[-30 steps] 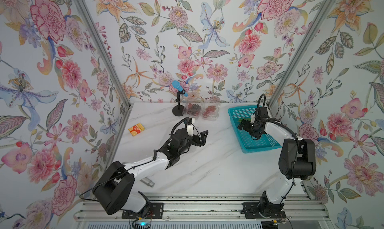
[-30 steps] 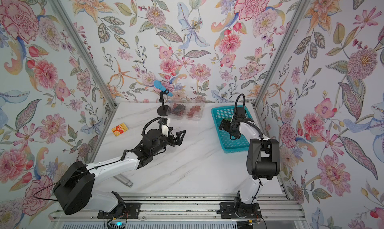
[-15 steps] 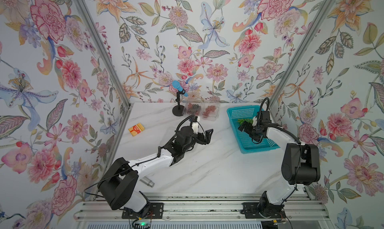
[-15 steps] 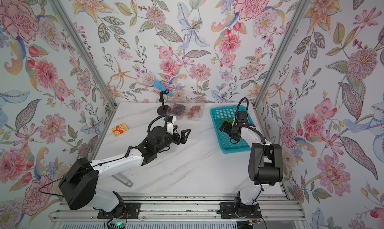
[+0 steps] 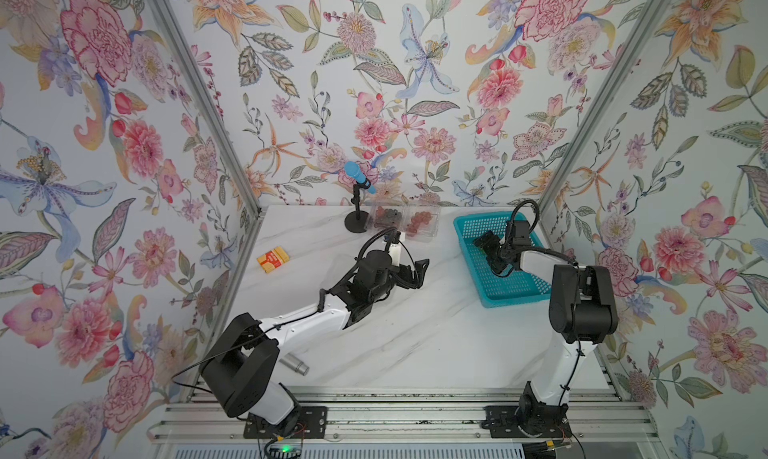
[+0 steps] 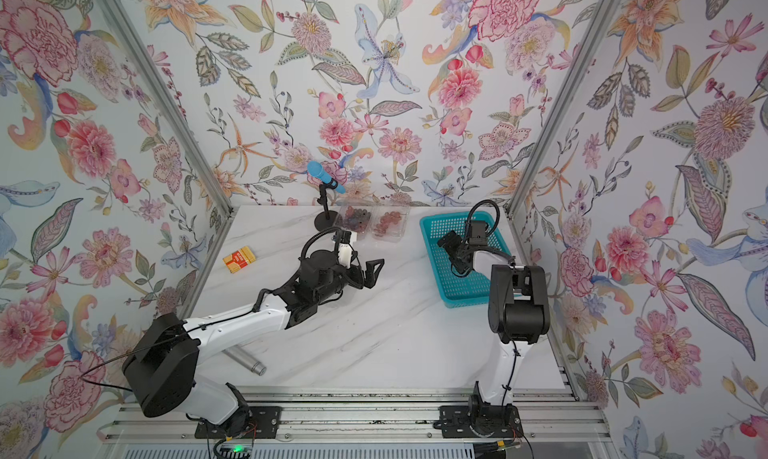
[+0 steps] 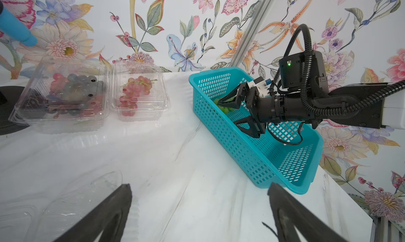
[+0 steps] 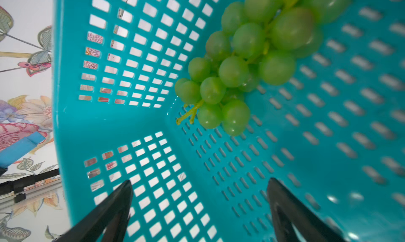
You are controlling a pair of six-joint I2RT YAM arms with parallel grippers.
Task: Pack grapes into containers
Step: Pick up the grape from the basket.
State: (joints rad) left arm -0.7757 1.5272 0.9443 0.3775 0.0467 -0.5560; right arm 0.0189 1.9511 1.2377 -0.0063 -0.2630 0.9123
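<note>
**While two boxes sit filled, the green bunch waits in the basket**

Because the green grapes (image 8: 241,61) lie loose on the floor of the teal basket (image 8: 109,124), close to one of its corners, they are the one bunch not yet packed. The right end effector (image 8: 199,181) is down inside the basket with its jaws spread wide and nothing between them. The bunch sits just ahead of the fingertips. Seen from the left wrist, one finger looks very near the berries, but I cannot tell whether it touches them.

At the back of the white surface (image 5: 415,344) stands a clear box (image 7: 61,94) holding dark grapes (image 7: 76,83). Just beside it is a second clear box (image 7: 140,94) holding red grapes (image 7: 133,91). A third clear box (image 7: 65,208), empty and apparently lying open, rests on the surface just under the left end effector (image 7: 199,186). Its jaws are also wide and empty.

The step in hand looks like the pick of the last bunch. The next move probably calls for the right arm to ease forward until its jaws straddle the thick part of the bunch. It would then close gently so no berry is crushed or shed, lift clear of the basket wall, and carry the bunch to the empty box.

Farther out are a blue microphone (image 5: 359,178) on its stand beside the dark bunch's box, a small orange packet (image 5: 272,259) and a metal cylinder (image 5: 297,365).
</note>
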